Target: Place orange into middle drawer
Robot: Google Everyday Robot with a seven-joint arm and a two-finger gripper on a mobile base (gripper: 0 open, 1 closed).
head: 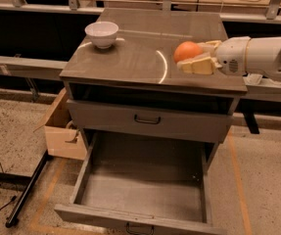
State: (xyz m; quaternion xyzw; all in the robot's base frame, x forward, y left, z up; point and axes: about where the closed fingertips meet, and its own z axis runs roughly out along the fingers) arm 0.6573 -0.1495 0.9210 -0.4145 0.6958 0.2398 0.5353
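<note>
Cardboard box point(60, 131) on the floor, left of the cabinet point(145, 62). White bowl point(101, 34) at the top's back left. Middle drawer point(145, 192) pulled open, low at the front. Orange point(187, 50) over the top's right side, well above the drawer. Gripper point(193, 58) reaches in from the right, fingers clamped on the orange.

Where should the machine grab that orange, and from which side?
Across its widest middle, coming in level from the side. The orange is a ball, so fingers on opposite sides of the middle should not slip off. The pincer holds it that way now: entering from the picture's right, above the cabinet top, shut on the orange.
</note>
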